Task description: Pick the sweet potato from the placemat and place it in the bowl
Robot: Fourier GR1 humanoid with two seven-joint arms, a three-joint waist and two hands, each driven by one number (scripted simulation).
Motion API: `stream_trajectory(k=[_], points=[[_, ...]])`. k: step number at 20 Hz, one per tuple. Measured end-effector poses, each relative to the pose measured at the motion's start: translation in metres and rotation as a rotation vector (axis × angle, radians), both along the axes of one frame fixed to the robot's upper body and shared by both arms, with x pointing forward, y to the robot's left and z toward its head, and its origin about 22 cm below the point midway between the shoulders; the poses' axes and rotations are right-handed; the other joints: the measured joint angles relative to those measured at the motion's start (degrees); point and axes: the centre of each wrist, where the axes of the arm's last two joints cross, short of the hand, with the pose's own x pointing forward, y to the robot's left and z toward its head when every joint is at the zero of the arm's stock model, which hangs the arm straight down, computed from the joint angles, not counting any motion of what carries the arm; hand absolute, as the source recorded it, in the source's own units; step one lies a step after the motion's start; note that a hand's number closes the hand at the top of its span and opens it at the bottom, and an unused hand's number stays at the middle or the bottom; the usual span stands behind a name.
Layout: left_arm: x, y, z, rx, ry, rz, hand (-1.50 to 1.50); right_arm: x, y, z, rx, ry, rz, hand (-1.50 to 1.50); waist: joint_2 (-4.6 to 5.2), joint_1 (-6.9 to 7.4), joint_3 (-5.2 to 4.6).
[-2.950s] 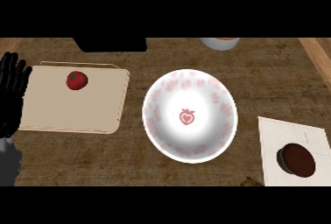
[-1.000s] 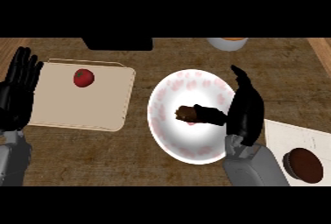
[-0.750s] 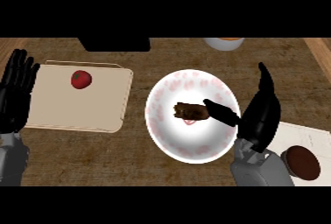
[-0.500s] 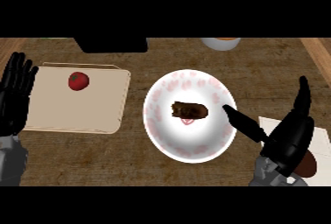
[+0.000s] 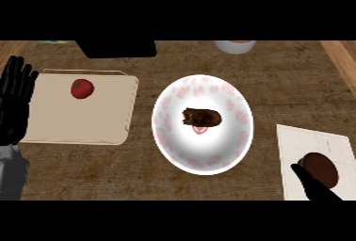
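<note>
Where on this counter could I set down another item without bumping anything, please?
Bare counter runs along the near edge below the cutting board, and in the strip between the bowl and the placemat. The far right corner also looks free. The placemat is crowded by a brown object and the right robot hand.

surface: brown wood-grain counter [image 5: 146, 174] | far edge: black box [image 5: 115, 48] | right: pale wooden strip [image 5: 342, 56]

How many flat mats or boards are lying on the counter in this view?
2. A tan board lies left of the bowl, carrying a red tomato. A white placemat lies at the right, partly cut off by the view's edge.
</note>
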Motion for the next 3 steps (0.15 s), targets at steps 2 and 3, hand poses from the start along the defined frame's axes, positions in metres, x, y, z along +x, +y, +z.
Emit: stream_trajectory(k=[2, 3], points=[[-0.002, -0.001, -0.003, 0.001, 0.001, -0.001, 0.0, -0.015, -0.01, -0.008, -0.049, 0.015, -0.016, -1.5, -0.09, -0.2, 0.04], [-0.003, 0.0, -0.004, 0.0, 0.003, 0.0, 0.0, -0.02, -0.015, -0.011, -0.071, 0.02, -0.022, -1.5, -0.12, -0.25, 0.06]])
